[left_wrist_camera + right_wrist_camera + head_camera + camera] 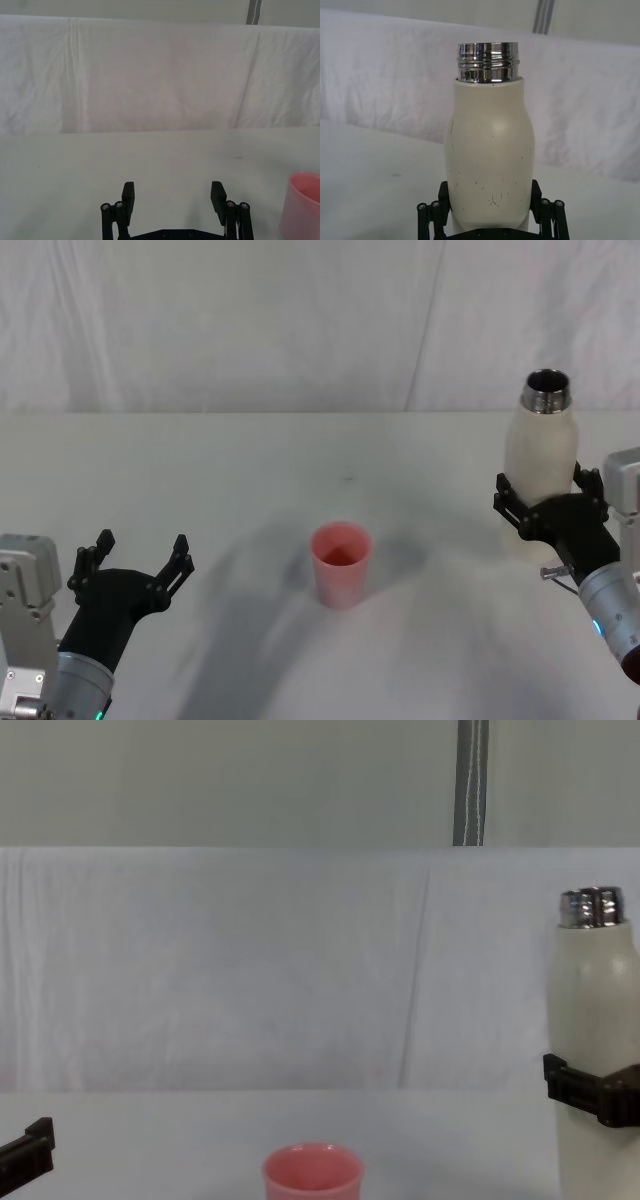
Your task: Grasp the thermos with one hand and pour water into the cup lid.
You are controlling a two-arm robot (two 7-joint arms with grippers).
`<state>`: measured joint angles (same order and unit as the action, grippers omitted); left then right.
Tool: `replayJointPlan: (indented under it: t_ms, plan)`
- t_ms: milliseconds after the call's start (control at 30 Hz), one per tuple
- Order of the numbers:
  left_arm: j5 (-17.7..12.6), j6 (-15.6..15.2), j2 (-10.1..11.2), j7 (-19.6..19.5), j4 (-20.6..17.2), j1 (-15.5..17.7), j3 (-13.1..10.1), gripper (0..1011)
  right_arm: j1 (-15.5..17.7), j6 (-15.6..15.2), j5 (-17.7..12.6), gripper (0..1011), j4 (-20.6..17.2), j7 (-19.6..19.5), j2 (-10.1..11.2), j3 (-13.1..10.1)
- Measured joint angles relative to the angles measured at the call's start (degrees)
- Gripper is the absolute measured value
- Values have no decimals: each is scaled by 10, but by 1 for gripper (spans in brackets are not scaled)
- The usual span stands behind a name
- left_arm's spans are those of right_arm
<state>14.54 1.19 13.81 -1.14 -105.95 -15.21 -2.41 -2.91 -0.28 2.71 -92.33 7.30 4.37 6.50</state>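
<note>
So the grab part looks basically sorted: the right gripper point(548, 502) has its fingers on either side of the thermos point(541, 455), low on the body, and in the right wrist view the black fingers point(442, 197) sit tight against both sides of the cream shell, so I'd call that clamped on. The thermos is upright near the right edge of the worktop point(250, 480), cap off, shiny threaded neck open at the top. I can't tell whether its base is resting on the worktop or already a hair off it. The cup lid point(341, 563) stands upright around the middle of the worktop, towards the front edge, well apart from the thermos, mouth up. Can't make out any water in it, so my guess is no pouring has happened. The left gripper point(132, 565) hangs over the front left corner with its fingers spread wide and nothing between them, looks idle. What's left, as I read it: lift the thermos, carry it over towards the middle, tip the neck over the pink rim and pour. So roughly the first step is done and the main bit is ahead.
</note>
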Motion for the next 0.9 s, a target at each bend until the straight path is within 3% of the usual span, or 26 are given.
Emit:
replayJointPlan:
  t_ms: [233,400,900]
  plan:
    - [0,0,0,0,0,0,0,1001,2,-6,-62,951,15,4,-16,-21]
    - [0,0,0,0,0,0,0,1001,4,-8,-90,951,22,4,-20,-27]
    - [0,0,0,0,0,0,0,1001,3,11,-107,951,38,1,-11,-20]
